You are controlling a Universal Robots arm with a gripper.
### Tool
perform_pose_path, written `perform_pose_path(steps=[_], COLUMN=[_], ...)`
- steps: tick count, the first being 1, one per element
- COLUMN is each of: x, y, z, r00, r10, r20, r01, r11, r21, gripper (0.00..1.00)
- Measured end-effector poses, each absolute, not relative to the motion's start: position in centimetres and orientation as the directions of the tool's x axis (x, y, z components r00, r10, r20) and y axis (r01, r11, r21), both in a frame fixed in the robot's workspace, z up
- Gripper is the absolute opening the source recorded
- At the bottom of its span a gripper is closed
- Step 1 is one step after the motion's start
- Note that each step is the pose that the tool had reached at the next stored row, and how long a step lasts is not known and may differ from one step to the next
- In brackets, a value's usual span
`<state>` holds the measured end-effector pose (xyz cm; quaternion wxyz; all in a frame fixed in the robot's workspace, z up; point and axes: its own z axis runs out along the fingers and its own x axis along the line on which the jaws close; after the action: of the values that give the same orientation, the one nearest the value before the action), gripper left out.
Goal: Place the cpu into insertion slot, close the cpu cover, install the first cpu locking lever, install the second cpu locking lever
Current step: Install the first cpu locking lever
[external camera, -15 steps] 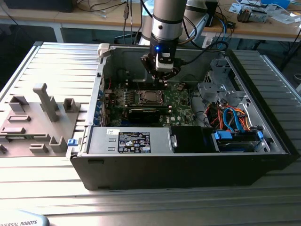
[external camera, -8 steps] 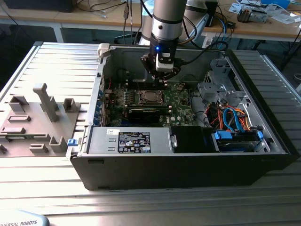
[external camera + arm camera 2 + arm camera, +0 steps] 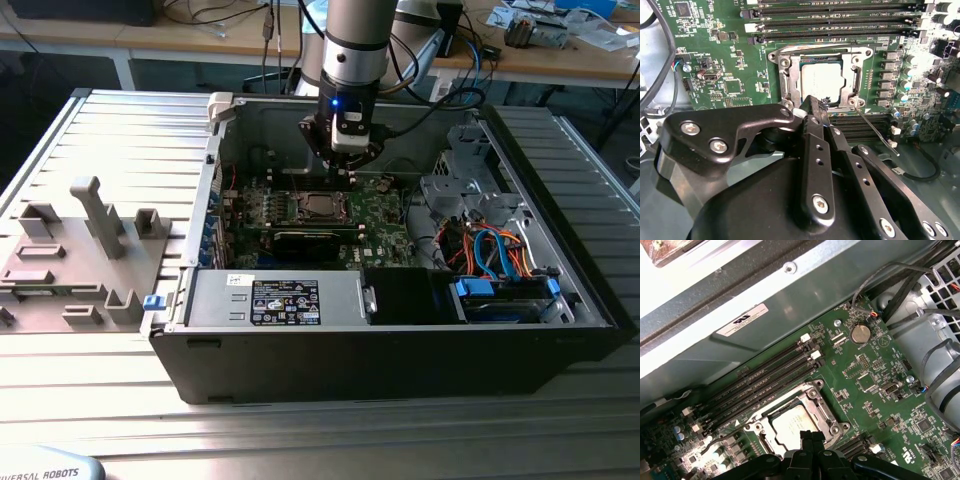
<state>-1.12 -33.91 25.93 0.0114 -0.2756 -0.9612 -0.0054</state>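
Inside the open computer case, the insertion slot [image 3: 322,207] sits on the green board. The silver-grey cpu [image 3: 821,82] [image 3: 789,426] lies in it. Flat over the cpu lies the silvery cpu cover [image 3: 791,80] [image 3: 821,410], and the chip shows through its square opening. A thin wire locking lever [image 3: 875,131] angles out from one socket corner, away from the frame. My gripper [image 3: 816,106] [image 3: 811,436] [image 3: 347,172] hangs just above the socket's edge. Its black fingers are shut together with nothing between them.
Long black memory slots [image 3: 840,15] [image 3: 760,377] run beside the socket. A coin battery [image 3: 860,333] and black cables [image 3: 935,370] lie toward the case wall. A black expansion card [image 3: 310,238], the power supply [image 3: 270,300] and a drive bay with blue and orange cables [image 3: 490,250] crowd the case.
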Motion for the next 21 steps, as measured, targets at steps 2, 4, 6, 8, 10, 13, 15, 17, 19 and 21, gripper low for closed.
perform_pose_path(steps=[2,4,6,8,10,13,15,17,19,21], x=[-1.12,-1.12,-1.12,-1.12,-1.12,-1.12,-1.12,-1.12,-1.12,-1.12], y=[-33.91,-33.90,-33.91,-33.90,-33.90,-33.90,-33.91,-33.90,-33.90,-33.90], z=[25.94,25.93,25.94,25.93,25.93,25.92,25.90,25.90,25.89,25.89], r00=[-0.848,-0.849,-0.849,-0.850,-0.855,-0.856,-0.861,-0.861,-0.862,-0.862], r10=[0.529,0.528,0.527,0.525,0.517,0.517,0.508,0.508,0.507,0.506], r20=[0.025,0.025,0.025,0.026,0.026,0.026,0.026,0.026,0.026,0.026], r01=[0.529,0.528,0.527,0.526,0.518,0.517,0.509,0.508,0.507,0.506], r11=[0.849,0.849,0.850,0.851,0.856,0.856,0.861,0.861,0.862,0.862], r21=[0.004,0.004,0.004,0.005,0.005,0.005,0.005,0.005,0.005,0.005], gripper=[0.11,0.11,0.11,0.11,0.11,0.11,0.11,0.11,0.11,0.11])
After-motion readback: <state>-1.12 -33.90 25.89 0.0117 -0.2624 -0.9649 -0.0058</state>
